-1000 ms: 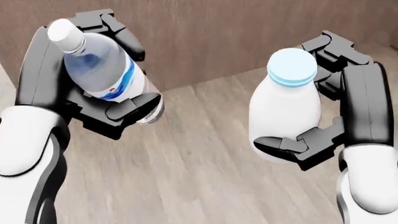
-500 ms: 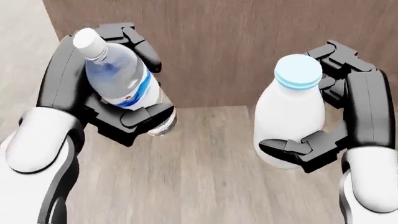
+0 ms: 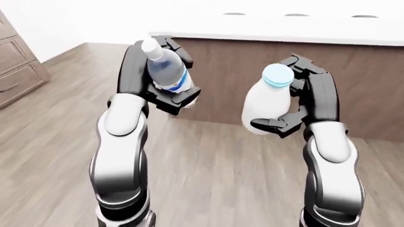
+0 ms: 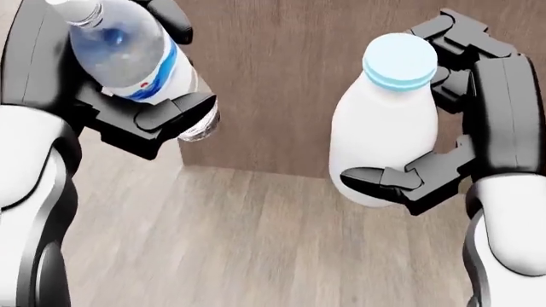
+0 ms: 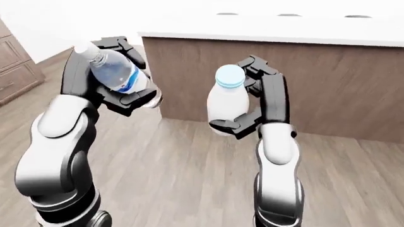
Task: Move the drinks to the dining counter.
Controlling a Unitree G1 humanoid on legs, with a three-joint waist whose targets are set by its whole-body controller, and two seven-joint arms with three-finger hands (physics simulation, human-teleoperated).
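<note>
Standing at far left of the left-eye view, wooden drawer cabinets point(image 3: 15, 66) against the wall. Gripping a clear water bottle point(image 3: 165, 71) with a white cap and blue label, the left hand point(image 3: 165, 90), fingers wrapped round the body, bottle tilted with its cap leaning up and left, held high above the wood floor point(image 3: 208, 170). Holding a white milk bottle point(image 4: 388, 128) with a pale blue cap, the right hand point(image 4: 435, 153), fingers closed about its lower body and neck, bottle nearly upright. Beyond both, the dining surface point(image 3: 278, 34): pale top, brown wood panel below, well apart from both bottles.
</note>
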